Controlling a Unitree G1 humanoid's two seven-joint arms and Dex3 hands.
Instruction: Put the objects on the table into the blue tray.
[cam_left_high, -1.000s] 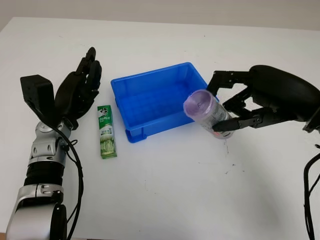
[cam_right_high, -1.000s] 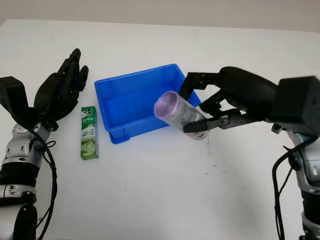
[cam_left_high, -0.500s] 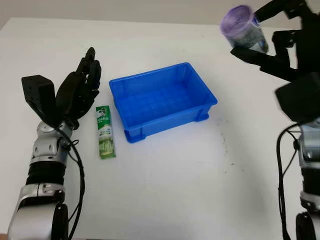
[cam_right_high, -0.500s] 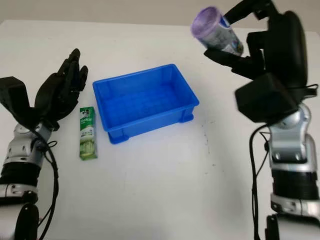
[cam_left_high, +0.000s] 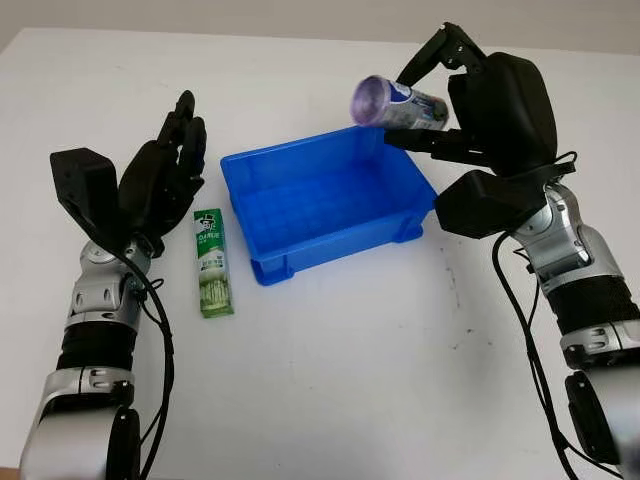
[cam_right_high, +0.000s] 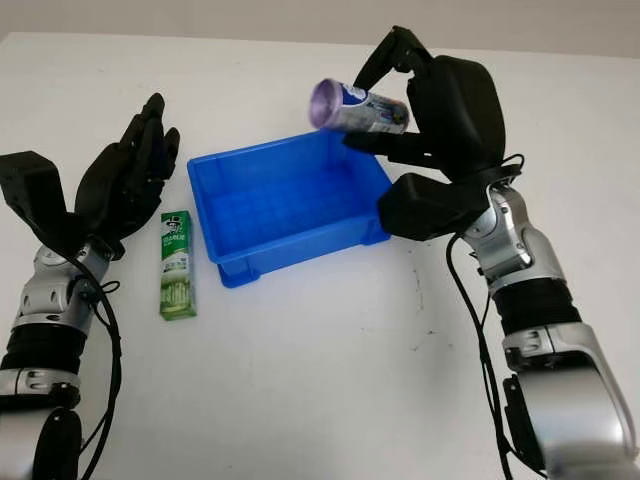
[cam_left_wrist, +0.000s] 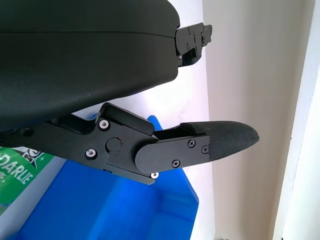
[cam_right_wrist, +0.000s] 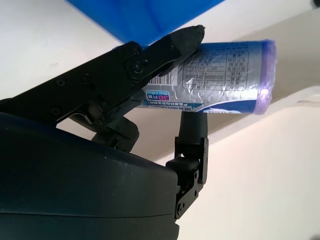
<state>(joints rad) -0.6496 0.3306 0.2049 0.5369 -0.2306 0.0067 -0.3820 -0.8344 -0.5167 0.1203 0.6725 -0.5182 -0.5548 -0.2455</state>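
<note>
A blue tray (cam_left_high: 300, 215) sits on the white counter (cam_left_high: 350, 380), and it serves here as the landmark. Its inside holds nothing.

The right hand (cam_left_high: 440, 105) is raised above the tray's far right corner, its fingers (cam_right_wrist: 165, 47) closed around a wrapped roll of purple plastic bags. The roll lies nearly level in the grasp, purple end pointing to the left and hanging over the tray's far rim, clear of it. In the right wrist view the roll's silver and blue label with printed text faces the camera, one finger pressing along its upper side and another (cam_right_wrist: 192, 132) propping it from beneath.

A green box (cam_left_high: 212, 262) lies flat on the counter just beside the tray's left wall, its long side running roughly along that wall, not touching it.

The left hand (cam_left_high: 165, 175) is open and holds nothing. It stands upright to the left of the tray, just beyond the green box, palm turned toward the tray and fingertips pointing away from the robot. In the left wrist view one finger (cam_left_wrist: 220, 140) reaches out above the tray's blue rim, with a corner of the green box beside it.
</note>
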